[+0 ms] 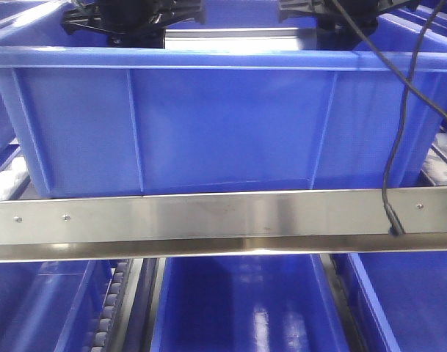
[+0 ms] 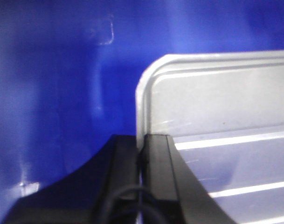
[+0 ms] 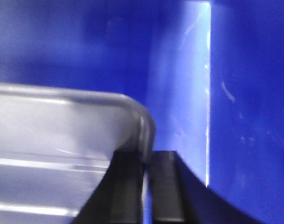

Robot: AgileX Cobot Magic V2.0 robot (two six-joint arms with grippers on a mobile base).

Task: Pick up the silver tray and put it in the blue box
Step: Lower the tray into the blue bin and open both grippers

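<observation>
Silver tray [image 2: 216, 107] in blue box [image 1: 223, 125], ridged floor, rounded corners, left gripper [image 2: 142, 145], right gripper [image 3: 148, 161] pinching rim

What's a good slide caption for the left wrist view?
Left gripper pinching the rim of the silver tray, blue box behind.

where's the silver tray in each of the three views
Front view: the silver tray is a thin bright strip, top centre, above the blue box rim.
Left wrist: right half, rim pinched by the left gripper.
Right wrist: lower left, rim pinched by the right gripper.
Shared landmark: the blue box wall.
</observation>
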